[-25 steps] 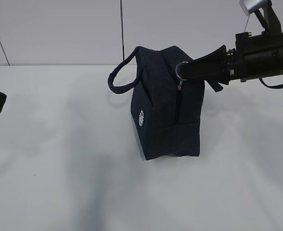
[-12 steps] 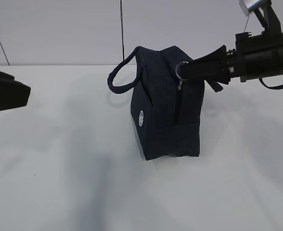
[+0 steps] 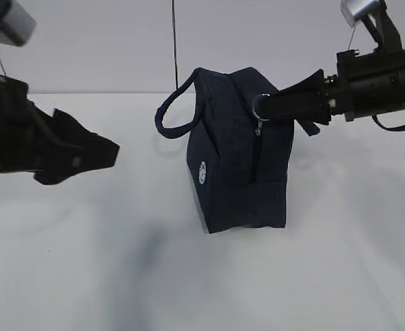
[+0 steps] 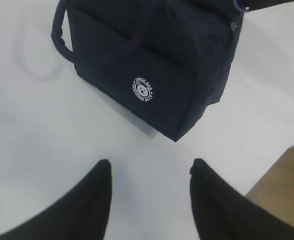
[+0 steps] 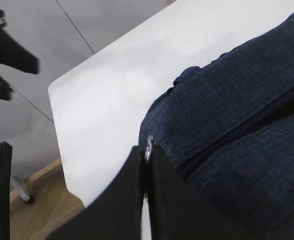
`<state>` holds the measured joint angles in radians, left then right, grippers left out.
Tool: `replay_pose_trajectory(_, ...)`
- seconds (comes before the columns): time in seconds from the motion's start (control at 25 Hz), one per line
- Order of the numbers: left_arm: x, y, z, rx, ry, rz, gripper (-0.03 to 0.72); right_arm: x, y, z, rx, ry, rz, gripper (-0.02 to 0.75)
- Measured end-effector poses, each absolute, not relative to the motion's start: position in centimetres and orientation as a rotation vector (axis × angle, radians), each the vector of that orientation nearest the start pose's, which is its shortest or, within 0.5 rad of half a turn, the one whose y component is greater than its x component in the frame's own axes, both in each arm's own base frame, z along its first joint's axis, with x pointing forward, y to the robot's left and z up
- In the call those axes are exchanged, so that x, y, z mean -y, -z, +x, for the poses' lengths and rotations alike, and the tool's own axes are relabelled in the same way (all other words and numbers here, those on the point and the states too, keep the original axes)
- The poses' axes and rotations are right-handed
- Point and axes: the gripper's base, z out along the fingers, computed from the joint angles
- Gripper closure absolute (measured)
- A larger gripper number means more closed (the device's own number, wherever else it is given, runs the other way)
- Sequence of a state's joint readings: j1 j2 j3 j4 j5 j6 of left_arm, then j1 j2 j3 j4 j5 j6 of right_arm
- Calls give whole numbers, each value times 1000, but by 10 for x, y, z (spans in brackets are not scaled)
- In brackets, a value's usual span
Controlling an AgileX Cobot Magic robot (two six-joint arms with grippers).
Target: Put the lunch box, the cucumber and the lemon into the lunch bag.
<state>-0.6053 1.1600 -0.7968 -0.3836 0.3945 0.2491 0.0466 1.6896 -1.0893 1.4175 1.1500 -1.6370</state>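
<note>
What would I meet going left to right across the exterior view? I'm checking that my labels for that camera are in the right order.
Left gripper, jaws apart and empty → loop handle → lunch bag with its round white logo → silver ring pull → right gripper, shut on that ring.

White table (image 3: pixel 71 269), matte, soft grey shadows across it. Behind it a pale grey panelled wall (image 3: pixel 85 41) with thin dark seams, one vertical, one slanted at far left. Wood-tone floor (image 4: pixel 282 185) shows past the table edge, right of the claw tips in the left wrist view. Chair or stand foot (image 5: pixel 22 192) on the floor, lower left, in the right wrist view.
</note>
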Motion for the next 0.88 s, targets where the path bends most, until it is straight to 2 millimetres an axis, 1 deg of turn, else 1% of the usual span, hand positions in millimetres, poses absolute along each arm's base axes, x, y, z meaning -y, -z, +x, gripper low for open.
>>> replay_pose_trajectory(0.16, 160, -276, 208, -2223, 562, 585, 200, -97, -264, 322, -1860, -1101, -956, 731)
replay_pose_trajectory(0.2, 163, -272, 210, -2231, 566, 578, 179, -97, -264, 322, -1861, -1102, -953, 731)
replay_pose_trajectory(0.28, 173, -265, 211, -2236, 587, 575, 160, -97, -264, 322, -1866, -1106, -948, 731)
replay_pose_trajectory(0.36, 187, -261, 209, -2209, 608, 597, 155, -97, -264, 322, -1870, -1110, -942, 731)
replay_pose_trajectory(0.52, 225, -252, 195, -2096, 642, 688, 159, -97, -264, 322, -1874, -1114, -937, 731)
replay_pose_trajectory(0.6, 240, -238, 193, -2097, 644, 704, 163, -97, -264, 322, -1875, -1115, -936, 731)
replay_pose_trajectory(0.68, 252, -227, 197, -2123, 649, 675, 165, -97, -264, 322, -1878, -1118, -932, 731)
replay_pose_trajectory(0.76, 260, -218, 206, -2141, 649, 607, 176, -97, -264, 322, -1878, -1118, -932, 731)
replay_pose_trajectory(0.88, 274, -216, 220, -2127, 655, 547, 216, -97, -264, 322, -1883, -1121, -926, 731)
